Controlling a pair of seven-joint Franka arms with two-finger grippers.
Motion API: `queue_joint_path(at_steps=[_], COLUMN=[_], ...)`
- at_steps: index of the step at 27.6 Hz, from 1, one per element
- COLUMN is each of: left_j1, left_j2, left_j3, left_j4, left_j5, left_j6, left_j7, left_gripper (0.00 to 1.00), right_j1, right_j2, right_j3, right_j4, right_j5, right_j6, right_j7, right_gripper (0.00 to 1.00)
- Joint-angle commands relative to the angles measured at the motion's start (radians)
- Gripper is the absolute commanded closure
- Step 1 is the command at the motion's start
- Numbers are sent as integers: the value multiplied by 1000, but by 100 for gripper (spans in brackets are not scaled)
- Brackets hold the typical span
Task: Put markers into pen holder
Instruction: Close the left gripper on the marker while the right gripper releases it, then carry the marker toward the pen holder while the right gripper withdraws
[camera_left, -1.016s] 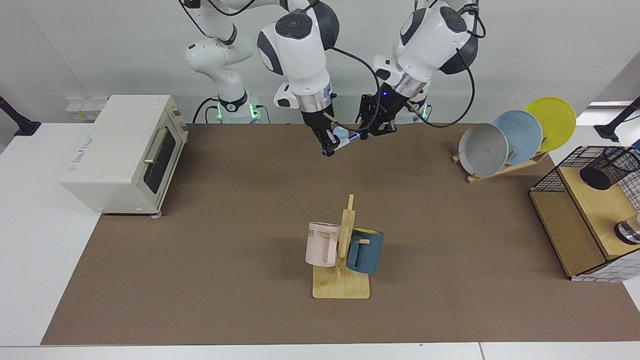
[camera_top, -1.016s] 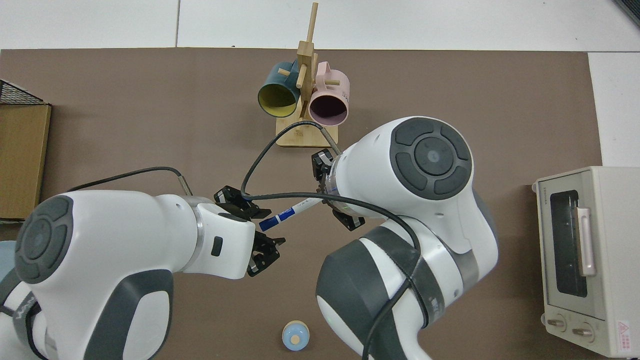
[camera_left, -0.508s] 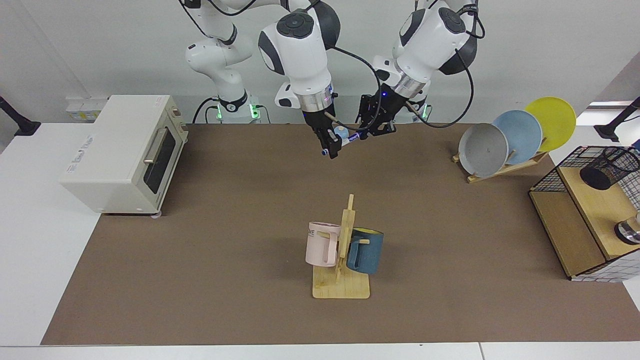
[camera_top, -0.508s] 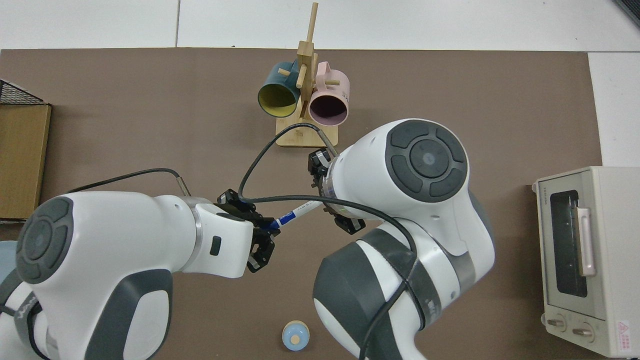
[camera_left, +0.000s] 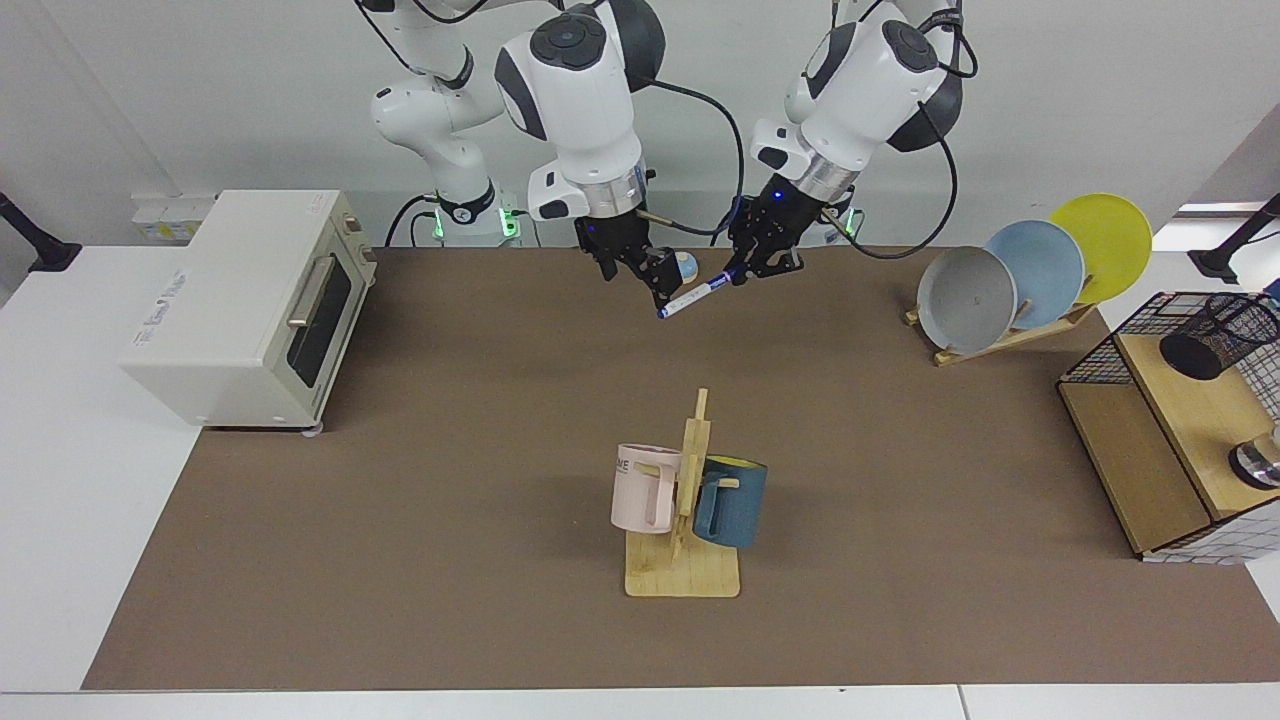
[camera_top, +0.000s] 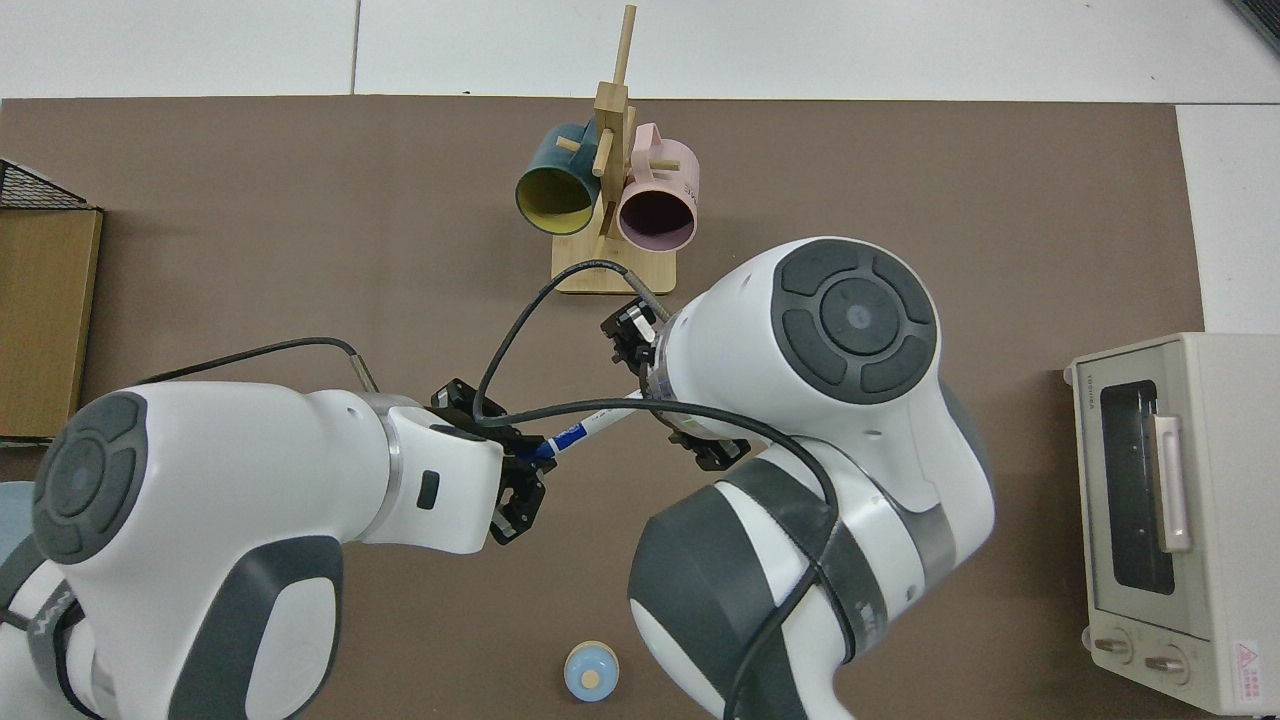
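Marker (camera_left: 692, 296): facing view, held in the air above the mat's far edge, tilted, dark-capped end up in the left gripper (camera_left: 738, 272), whose fingers are clamped on it. Right gripper (camera_left: 657, 277) just beside the lower blue end, fingers apart, not gripping. Holder (camera_left: 1215, 335) stands upright on a wooden shelf (camera_left: 1180, 400) at far right, well apart.

Top view: marker (camera_top: 585, 430) spans between left gripper (camera_top: 530, 460) and right gripper (camera_top: 665, 405); the right gripper is open, not gripping.
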Motion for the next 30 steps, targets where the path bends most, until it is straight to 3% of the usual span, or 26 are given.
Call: queue_joint_path(at_steps=[1, 6, 11, 14, 18, 26, 30], left_j1=[27, 51, 59, 74, 109, 157, 206], left_j2=[-25, -23, -23, -23, -23, -22, -20], left_j3=[4, 4, 7, 7, 7, 8, 8], left_j4=[-25, -25, -25, -25, -23, -14, -8], left_j5=[49, 75, 97, 123, 186, 366, 468], left_j6=[-20, -30, -35, -43, -75, -142, -164], left_j7=[-5, 4, 3, 3, 7, 14, 82], left_gripper=[100, 100, 100, 100, 100, 100, 100], right_j1=[-74, -131, -154, -189, -261, -289, -338], right_j2=[-47, -72, -106, -126, -175, -184, -184], right_j3=[0, -15, -13, -13, -10, -10, -12], right_j4=[1, 4, 6, 6, -14, -23, -19], right_j5=[1, -51, -224, -267, -255, -241, -137], right_j6=[-90, -179, -244, -267, -265, -265, -262], right_j7=[-302, -600, -827, -956, -1002, -992, -1005], right_gripper=[0, 0, 0, 0, 0, 0, 0])
